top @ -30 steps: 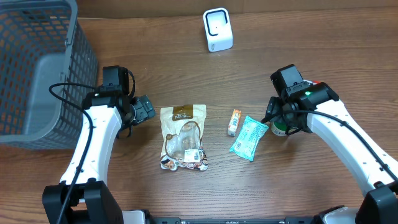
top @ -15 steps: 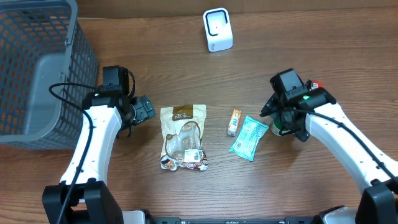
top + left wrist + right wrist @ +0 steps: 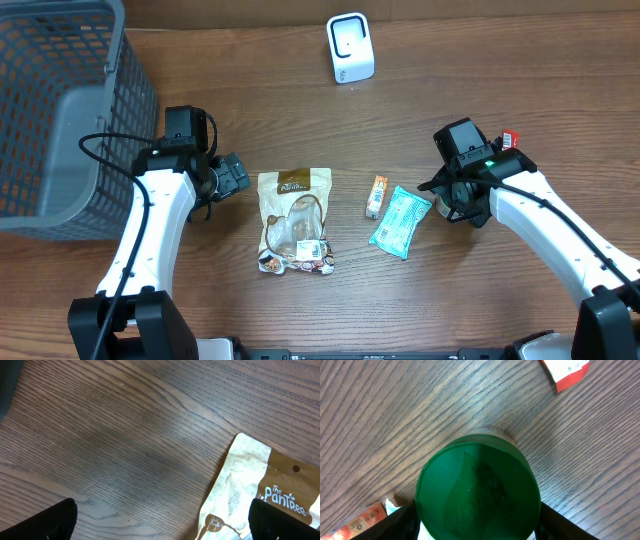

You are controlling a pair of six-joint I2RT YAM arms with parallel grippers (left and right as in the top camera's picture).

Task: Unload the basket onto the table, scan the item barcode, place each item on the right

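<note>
The right gripper [image 3: 477, 522] straddles the round, glossy green-lidded container [image 3: 477, 487], but I cannot tell whether it is gripping. The lid hides the container's body and any barcode. The container stands just beside a teal plastic packet [image 3: 401, 222]. Well across from the container, the left gripper [image 3: 160, 522] has its jaws wide apart.

Left tool [image 3: 162, 520] spread wide, pointing nearly straight down; right tool [image 3: 477, 521] pointing straight down, jaws partly apart, contact unclear

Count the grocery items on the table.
5: a tan pouch at centre, a small orange pack, a teal packet beside it, a green-lidded jar under the right gripper, a red-and-white pack just beyond it. The arms may hide more.
</note>
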